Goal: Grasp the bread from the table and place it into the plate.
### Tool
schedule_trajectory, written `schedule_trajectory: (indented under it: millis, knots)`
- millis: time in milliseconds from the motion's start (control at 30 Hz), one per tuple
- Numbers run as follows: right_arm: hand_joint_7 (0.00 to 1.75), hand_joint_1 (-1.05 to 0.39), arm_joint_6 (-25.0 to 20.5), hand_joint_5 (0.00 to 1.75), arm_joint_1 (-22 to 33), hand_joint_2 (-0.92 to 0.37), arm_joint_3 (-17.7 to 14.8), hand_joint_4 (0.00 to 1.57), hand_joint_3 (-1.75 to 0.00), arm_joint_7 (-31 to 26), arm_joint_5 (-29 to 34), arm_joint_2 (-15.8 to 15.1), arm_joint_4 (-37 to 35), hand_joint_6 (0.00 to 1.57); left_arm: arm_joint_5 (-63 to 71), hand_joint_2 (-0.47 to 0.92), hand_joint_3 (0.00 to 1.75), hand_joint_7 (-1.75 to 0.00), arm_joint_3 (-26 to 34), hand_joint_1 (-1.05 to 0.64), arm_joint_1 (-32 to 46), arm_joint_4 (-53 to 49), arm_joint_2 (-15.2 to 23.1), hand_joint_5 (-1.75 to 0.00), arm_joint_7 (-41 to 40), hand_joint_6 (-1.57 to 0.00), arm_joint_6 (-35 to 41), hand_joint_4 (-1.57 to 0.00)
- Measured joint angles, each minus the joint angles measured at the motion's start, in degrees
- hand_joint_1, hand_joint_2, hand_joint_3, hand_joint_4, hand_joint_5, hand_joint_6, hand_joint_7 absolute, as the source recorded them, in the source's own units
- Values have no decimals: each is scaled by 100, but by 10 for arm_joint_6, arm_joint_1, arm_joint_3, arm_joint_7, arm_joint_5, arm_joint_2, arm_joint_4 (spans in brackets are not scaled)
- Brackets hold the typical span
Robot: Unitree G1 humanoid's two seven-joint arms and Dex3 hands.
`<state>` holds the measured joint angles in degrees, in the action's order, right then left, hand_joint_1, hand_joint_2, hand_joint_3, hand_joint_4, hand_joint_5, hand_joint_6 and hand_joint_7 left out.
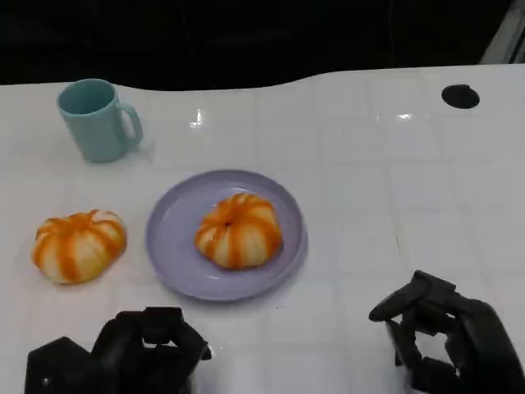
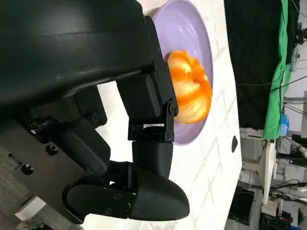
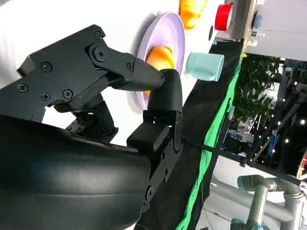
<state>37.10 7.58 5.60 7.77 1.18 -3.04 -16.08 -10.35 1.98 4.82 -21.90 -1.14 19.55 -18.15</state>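
— On the white desk (image 1: 394, 189), near its middle, what is sitting there?

— A lilac plate (image 1: 172, 246) is lying flat, and one orange-striped bread (image 1: 239, 231) is resting inside it, a little toward the plate's right half. The left wrist view is showing the same bun in the plate (image 2: 192, 28), beyond the fingers.

— And the other one?

— A second striped bread (image 1: 79, 245) is lying on the bare desk to the left of the plate, near its rim but apart from it. Nothing is touching it.

— What are the hands doing?

— The left hand (image 1: 135, 353) is hovering at the lower left edge, in front of the plate, with its fingers curled inward and nothing between them. The right hand (image 1: 447, 341) is sitting at the lower right, well apart from the plate, with its fingers also bending in toward the palm and holding nothing. Neither is touching a bun.

— Anything else on the desk?

— A pale teal mug (image 1: 97, 120) is standing upright at the far left, behind the loose bread, its handle pointing right. A small dark round spot (image 1: 460, 96) is showing near the far right corner. The right wrist view is catching the mug (image 3: 205, 66) past the plate's far rim.
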Motion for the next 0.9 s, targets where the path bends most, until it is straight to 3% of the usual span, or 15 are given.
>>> schedule_trajectory:
  millis: [900]
  knots:
    - [141,-44,20,175,-9,-64,-1,92,-84,8,2,1,-29,82,0,57,63,-80,3,-105,-12,-20,-1,-123,0,-141,-10,-157]
